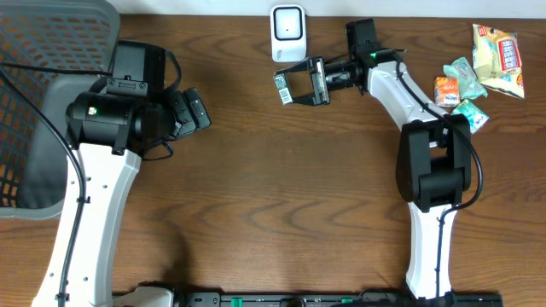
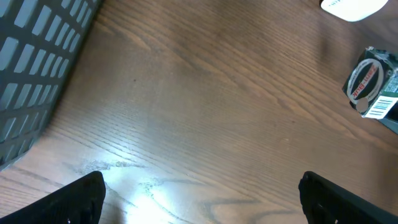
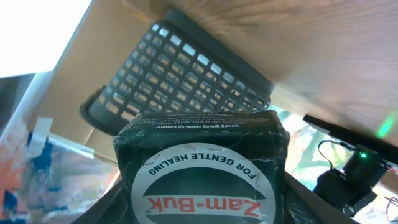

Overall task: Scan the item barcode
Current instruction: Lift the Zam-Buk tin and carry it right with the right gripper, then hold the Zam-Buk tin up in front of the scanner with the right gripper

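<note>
Near the scanner (image 1: pixel 287 32), dark-green Zam-Buk box (image 3: pixel 202 168)

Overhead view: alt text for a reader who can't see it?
The right gripper holds a dark green box near a white scanner at the far edge of the table. The left gripper hangs open beside a grey basket; snack packets lie at far right.

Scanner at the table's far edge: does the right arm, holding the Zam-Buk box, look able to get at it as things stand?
Probably yes. The scanner stands just beyond the Zam-Buk box held in the fingers of the right gripper, with only bare table between and nothing in the way.
</note>
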Motion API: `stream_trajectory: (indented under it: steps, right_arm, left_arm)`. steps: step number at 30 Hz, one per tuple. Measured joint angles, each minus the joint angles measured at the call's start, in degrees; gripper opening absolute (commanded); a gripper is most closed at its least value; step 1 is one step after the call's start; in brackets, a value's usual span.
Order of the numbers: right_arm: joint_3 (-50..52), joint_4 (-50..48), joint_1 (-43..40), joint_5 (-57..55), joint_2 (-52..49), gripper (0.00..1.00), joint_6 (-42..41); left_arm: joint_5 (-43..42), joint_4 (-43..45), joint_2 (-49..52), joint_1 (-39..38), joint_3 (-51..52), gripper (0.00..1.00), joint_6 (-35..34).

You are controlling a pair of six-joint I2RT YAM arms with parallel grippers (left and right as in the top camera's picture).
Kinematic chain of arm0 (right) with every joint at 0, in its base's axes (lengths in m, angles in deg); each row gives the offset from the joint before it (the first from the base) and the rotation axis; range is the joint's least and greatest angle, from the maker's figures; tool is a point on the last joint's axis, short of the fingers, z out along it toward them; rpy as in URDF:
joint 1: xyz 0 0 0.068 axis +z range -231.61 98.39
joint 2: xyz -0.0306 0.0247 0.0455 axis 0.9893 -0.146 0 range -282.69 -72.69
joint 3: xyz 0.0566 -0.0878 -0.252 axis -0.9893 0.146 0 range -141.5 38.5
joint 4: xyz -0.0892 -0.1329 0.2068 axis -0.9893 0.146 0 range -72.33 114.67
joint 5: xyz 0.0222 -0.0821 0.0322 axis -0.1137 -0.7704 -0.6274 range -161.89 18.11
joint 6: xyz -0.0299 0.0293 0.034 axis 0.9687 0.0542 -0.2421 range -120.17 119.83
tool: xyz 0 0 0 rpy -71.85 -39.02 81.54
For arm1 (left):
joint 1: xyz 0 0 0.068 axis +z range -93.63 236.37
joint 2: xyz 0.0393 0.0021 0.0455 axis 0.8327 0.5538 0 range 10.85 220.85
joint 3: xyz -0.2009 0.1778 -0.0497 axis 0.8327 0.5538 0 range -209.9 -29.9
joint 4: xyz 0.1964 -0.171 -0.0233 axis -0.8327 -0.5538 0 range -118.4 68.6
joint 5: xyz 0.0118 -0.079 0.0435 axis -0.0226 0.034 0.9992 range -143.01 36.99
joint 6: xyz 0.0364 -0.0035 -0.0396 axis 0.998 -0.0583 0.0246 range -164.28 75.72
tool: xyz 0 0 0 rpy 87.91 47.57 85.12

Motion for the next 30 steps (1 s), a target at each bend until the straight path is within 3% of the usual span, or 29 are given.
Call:
stream_trajectory:
  steps: [8,12,15,17,22,30]
  right_arm:
    - [0.0,0.0,0.0,-2.6,0.0,0.3,-0.5]
    - [0.0,-0.1,0.0,-3.8,0.0,0.22,0.2]
    - [0.0,-2.4,0.2,-5.9,0.0,0.29,2.3]
    - [0.0,-5.6,0.7,-7.9,0.0,0.27,4.5]
    - [0.0,-9.4,2.3,-14.0,0.0,0.22,15.2]
    - [0.0,-7.8,5.8,-30.3,0.1,0.31,41.9]
  left_arm:
    - [0.0,0.0,0.0,0.0,0.0,0.98,0.0]
    - [0.0,0.0,0.0,0.0,0.0,0.98,0.0]
    - [0.0,0.0,0.0,0.0,0.0,0.98,0.0]
    - [0.0,0.0,0.0,0.0,0.0,0.98,0.0]
    - [0.0,0.0,0.0,0.0,0.0,0.98,0.0]
    - [0.0,0.0,0.0,0.0,0.0,0.98,0.0]
